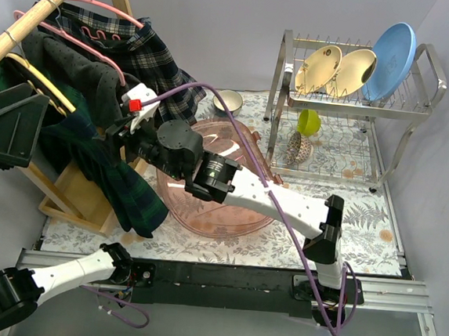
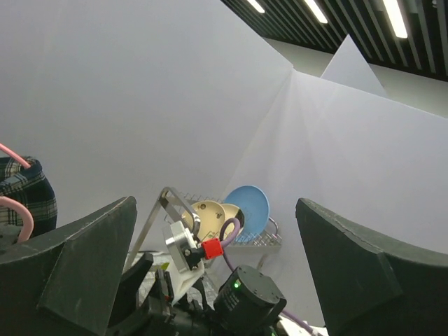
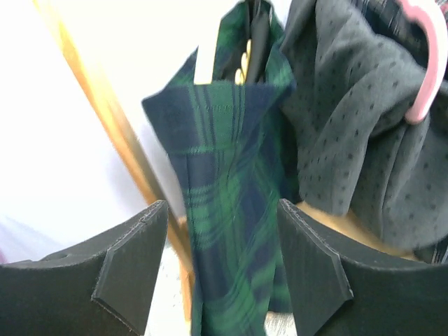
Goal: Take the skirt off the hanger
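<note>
Your right gripper (image 3: 220, 206) is at the left of the top view, up against the green plaid skirt (image 3: 224, 147). Its fingers are parted and a hanging fold of the cloth fills the gap between them, but you cannot tell whether the pads are pressing it. The skirt hangs at the yellow hanger (image 1: 43, 83) on the wooden rack (image 1: 37, 14) in the upper left, just beside a dark dotted garment (image 3: 350, 126) on a pink hanger (image 3: 427, 77). Your left gripper (image 2: 215, 203) points up at the wall, fingers spread wide with nothing between them.

The blurred skirt (image 3: 224, 210) runs off the right wrist view.
</note>
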Motion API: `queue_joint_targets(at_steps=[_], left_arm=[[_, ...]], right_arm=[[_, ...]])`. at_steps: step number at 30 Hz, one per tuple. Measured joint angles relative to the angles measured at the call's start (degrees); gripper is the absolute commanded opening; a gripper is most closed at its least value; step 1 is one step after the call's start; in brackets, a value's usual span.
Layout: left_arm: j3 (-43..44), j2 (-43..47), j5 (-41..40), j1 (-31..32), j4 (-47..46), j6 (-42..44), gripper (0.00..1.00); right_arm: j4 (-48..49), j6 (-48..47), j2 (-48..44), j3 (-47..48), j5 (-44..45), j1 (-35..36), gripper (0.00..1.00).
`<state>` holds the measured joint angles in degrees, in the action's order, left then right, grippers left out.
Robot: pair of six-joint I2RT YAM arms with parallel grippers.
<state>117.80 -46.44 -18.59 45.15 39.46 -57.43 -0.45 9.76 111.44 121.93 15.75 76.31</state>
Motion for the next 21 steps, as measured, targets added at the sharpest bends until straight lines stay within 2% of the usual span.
queue_joint_targets(at_steps=[14, 21], left_arm=[[-2.23, 1.44, 0.46, 0.00, 4.11, -0.48, 0.98], [-3.72, 2.71, 0.66, 0.00, 4.31, -0.48, 0.98]], right_arm=[[16.02, -6.51, 9.84, 3.02, -1.57, -0.37, 0.71], [22.45, -8.31, 13.55, 4.02, -1.62, -0.02, 0.62]])
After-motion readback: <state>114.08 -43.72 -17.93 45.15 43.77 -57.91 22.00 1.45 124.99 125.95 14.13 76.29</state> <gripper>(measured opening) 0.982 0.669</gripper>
